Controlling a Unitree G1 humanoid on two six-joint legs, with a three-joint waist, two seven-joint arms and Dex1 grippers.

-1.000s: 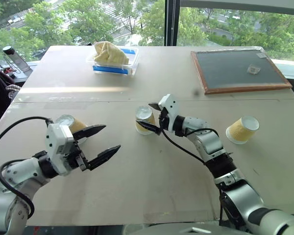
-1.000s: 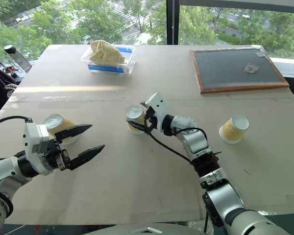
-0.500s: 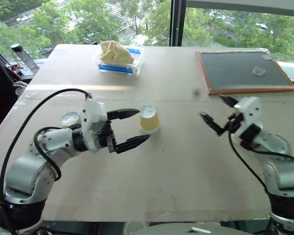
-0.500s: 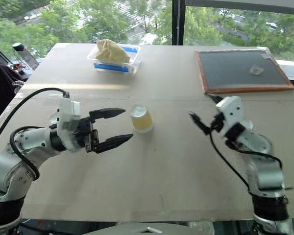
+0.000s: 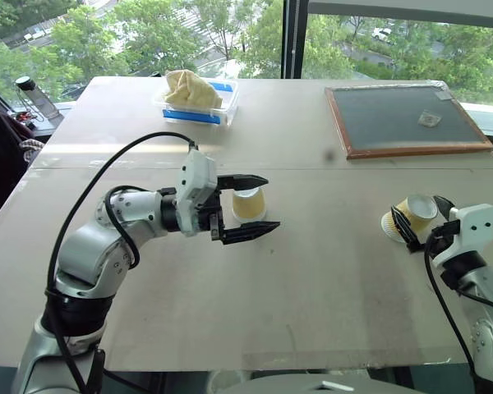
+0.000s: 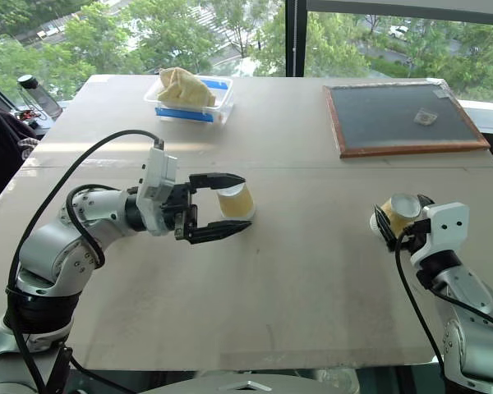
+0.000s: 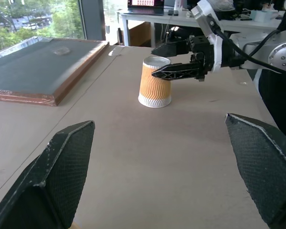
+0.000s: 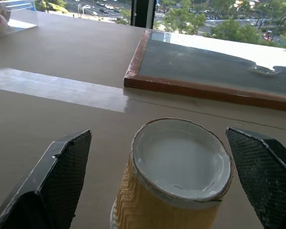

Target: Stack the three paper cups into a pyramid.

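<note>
From the head camera, one paper cup, the middle cup (image 5: 247, 205), stands upside down in the middle of the frame on the table (image 5: 312, 295). The left gripper (image 5: 271, 202) lies level with its black fingers higher than this cup. Its fingers are spread wide and hold nothing. I think it is only passing over the cup.

At the right edge of the frame the second cup (image 5: 412, 217) also sits base up. The right gripper (image 5: 421, 220) has a finger on each side of it, spread wide too, not squeezing. It looks ready to grab. Both cups are far apart, so no pyramid has begun yet.

The clear tub (image 5: 195, 103) with a tan cloth is at the upper left, and the chalkboard (image 5: 398, 119) at the upper right. Both are out of the way. The tub has a blue label (image 5: 193, 117), but I can read no words on it.

In the left wrist view, the left gripper's two fingers (image 7: 62, 171) stand wide apart. Past them the second cup stands on its wide white rim, with the right gripper's thin fingers beside it. Its wavy yellow side has no writing.

In the right wrist view, the second cup sits between the right gripper's fingers (image 8: 62, 181), with a gap on each side. Its white base faces up, flat enough for another cup to stand on. The chalkboard lies behind it, with nothing written on it.
</note>
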